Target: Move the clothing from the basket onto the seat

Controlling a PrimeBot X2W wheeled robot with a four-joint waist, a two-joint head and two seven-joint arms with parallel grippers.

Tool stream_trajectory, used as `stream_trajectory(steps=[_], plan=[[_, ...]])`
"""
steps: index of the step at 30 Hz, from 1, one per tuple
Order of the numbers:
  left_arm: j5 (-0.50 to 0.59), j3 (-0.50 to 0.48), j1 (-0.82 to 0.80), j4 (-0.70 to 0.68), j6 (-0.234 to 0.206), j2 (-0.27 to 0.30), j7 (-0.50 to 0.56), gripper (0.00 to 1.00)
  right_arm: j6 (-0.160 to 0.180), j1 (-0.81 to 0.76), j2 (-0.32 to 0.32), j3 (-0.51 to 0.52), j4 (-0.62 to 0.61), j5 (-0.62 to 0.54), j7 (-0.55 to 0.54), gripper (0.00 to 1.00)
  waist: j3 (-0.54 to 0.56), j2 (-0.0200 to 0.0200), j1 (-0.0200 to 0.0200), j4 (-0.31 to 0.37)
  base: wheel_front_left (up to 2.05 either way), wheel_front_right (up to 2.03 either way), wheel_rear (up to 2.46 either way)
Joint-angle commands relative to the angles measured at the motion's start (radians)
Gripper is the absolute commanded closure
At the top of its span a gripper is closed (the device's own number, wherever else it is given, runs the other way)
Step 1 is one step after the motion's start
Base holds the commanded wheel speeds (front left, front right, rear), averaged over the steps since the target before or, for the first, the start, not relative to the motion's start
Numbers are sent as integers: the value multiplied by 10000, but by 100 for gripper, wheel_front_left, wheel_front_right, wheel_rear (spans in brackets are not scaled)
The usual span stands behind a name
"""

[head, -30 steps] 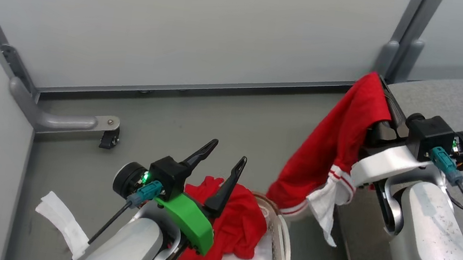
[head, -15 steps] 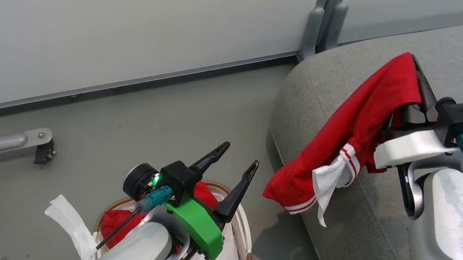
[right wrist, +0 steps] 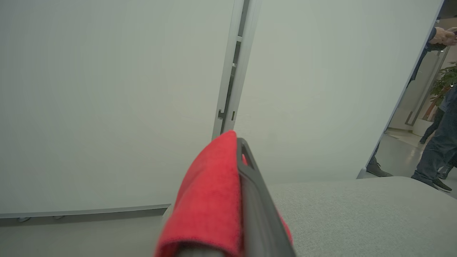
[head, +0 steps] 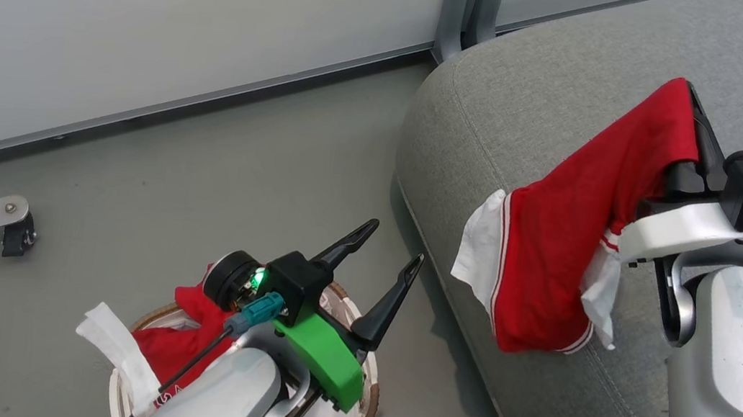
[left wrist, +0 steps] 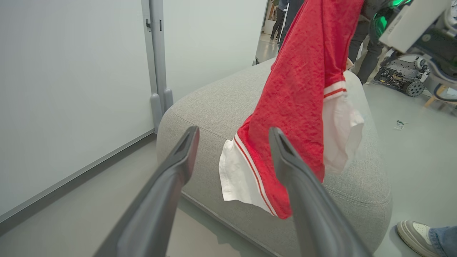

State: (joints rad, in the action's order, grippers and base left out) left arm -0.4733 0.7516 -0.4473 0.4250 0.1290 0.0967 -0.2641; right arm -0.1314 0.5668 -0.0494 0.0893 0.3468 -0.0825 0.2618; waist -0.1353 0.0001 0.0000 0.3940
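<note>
Clothing, two pieces: red garment with white panels (head: 560, 264) is clamped in the right gripper (head: 689, 93) and hung over the seat (head: 526, 92) edge, not yet laid down; second red garment (head: 177, 348) is lodged in the basket (head: 371, 390); left gripper (head: 396, 241) is spread apart, nothing held; neither piece is judged delivered

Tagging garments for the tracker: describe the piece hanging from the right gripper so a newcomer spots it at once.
Start at the big grey seat on the right of the head view. Over its edge the right gripper pinches a red garment that hangs free. Its white panels and red-white striped trim set it apart from the other red garment, crumpled in the basket.
</note>
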Motion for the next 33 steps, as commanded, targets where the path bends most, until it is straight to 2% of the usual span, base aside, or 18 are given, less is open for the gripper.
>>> stream_trajectory(steps=[1,5,9,17,24,28,33], plan=[[125,10,-187,-52,30,97,-6,0,14,249,-20,62,36,-81,49,100,-136,-1,0,-117,0,0,0],[201,36,-347,-157,30,127,-6,0,14,766,-87,374,306,-414,49,100,-532,-1,0,-369,0,0,0],[300,64,-590,-276,30,202,-6,0,14,1831,-522,750,671,-638,49,100,-1145,-1,0,-692,0,0,0],[516,125,-1172,-568,30,395,-6,0,14,4714,-2090,1354,1935,-1141,-5,100,-2602,-1,0,-1374,0,0,0],[782,95,-1728,-799,31,507,-6,0,14,6840,-3366,1604,3158,-1197,-765,100,-3791,-1,0,-1831,0,0,0],[857,106,-1963,-886,31,534,-6,0,14,7225,-3906,1694,3993,-1198,-1213,100,-4317,-1,0,-2047,0,0,0],[899,111,-2105,-905,31,591,-6,0,14,6801,-4096,1682,5163,-1078,-1384,100,-4746,-1,0,-2180,0,0,0]])
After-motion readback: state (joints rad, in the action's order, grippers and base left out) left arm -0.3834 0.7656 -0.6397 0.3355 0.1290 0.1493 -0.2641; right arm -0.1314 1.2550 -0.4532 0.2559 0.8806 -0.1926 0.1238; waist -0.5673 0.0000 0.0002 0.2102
